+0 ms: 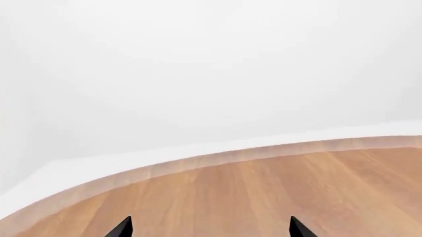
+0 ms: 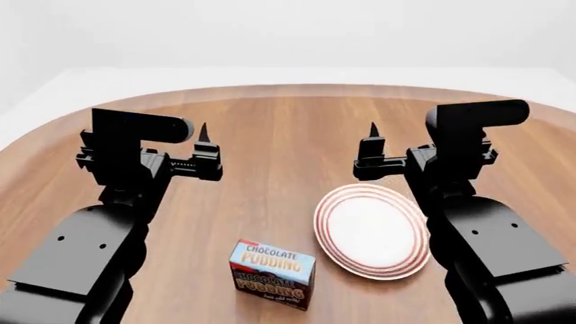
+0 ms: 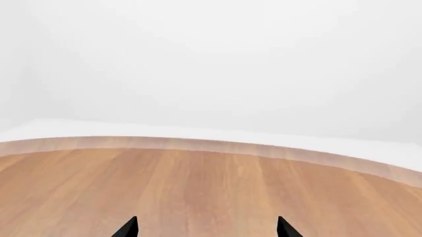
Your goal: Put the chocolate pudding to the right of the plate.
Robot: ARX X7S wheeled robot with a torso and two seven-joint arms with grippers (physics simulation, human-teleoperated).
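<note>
pudding: chocolate pudding (image 2: 272, 273) lies near edge, left of plate (image 2: 335, 243), apart; not yet moved.
L gripper (image 2: 205, 150): jaws apart, empty, raised.
R gripper (image 2: 371, 148): same, poised to reach.

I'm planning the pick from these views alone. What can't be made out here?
- Plate: its right rim sits behind the right arm in the head view.
- Pudding: small print under the title is too small to read.
- Both wrist views: only table and claw fingertips; neither pudding nor plate appears.
</note>
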